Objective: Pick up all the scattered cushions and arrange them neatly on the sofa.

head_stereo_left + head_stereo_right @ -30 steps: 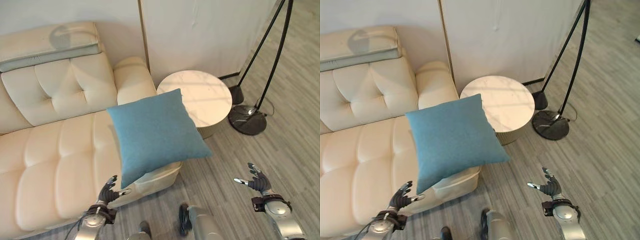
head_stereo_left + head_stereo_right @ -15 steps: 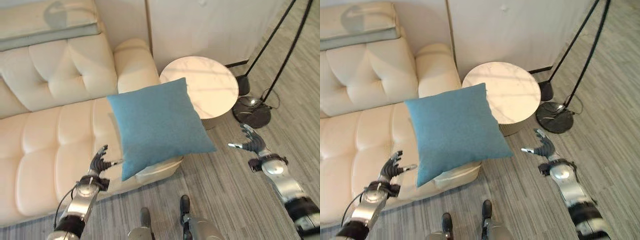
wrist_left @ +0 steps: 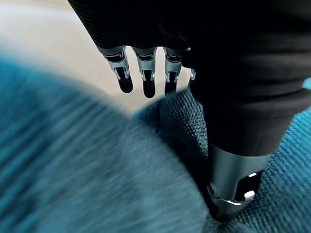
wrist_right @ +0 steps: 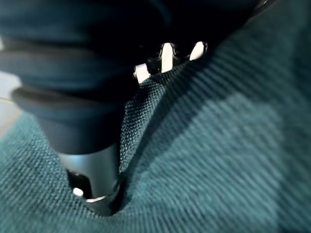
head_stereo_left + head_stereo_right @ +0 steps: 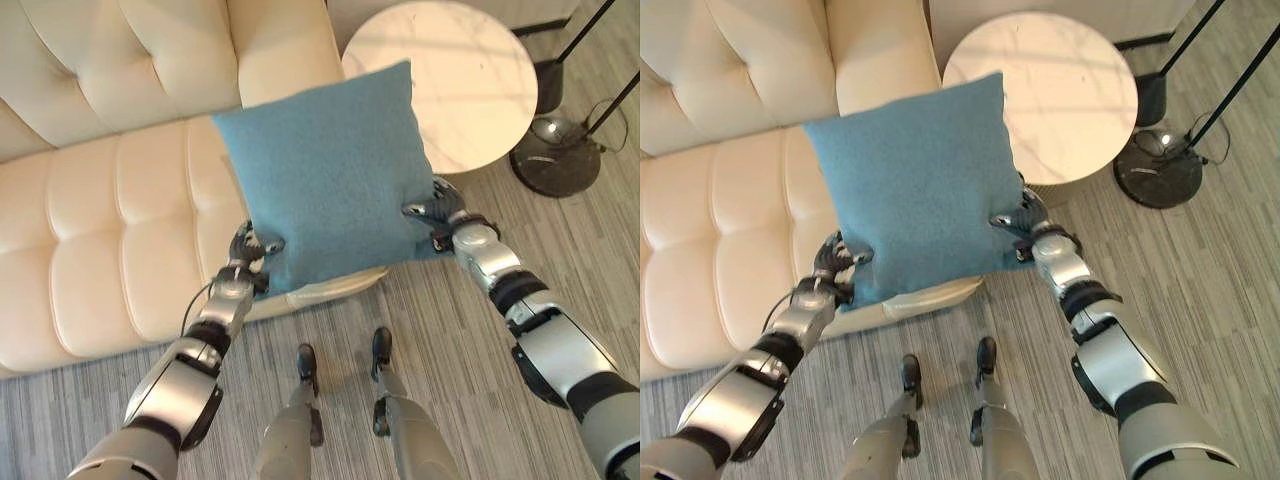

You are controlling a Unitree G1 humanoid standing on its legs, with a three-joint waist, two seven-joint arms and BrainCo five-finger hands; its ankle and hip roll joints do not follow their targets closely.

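Note:
A blue square cushion [image 5: 325, 170] rests tilted on the right end of the cream sofa [image 5: 110, 230], hanging past its front corner. My left hand [image 5: 250, 258] is at the cushion's lower left corner. Its thumb [image 3: 228, 184] is sunk into the cloth, and its straight fingers [image 3: 146, 73] reach past the edge behind it. At the cushion's right edge, my right hand [image 5: 438, 205] has its thumb [image 4: 92, 179] pressed into the front. Its fingers are tucked behind the fold.
A round marble side table [image 5: 460, 80] stands just right of the sofa arm, behind the cushion. A floor lamp's dark round base [image 5: 565, 155] and thin poles are further right. Grey plank floor [image 5: 470, 360] lies in front of the sofa.
The camera has tipped down and closer. Both hands have come in from the sides and pressed against the cushion's left corner and right edge. The cushion stays on the sofa end.

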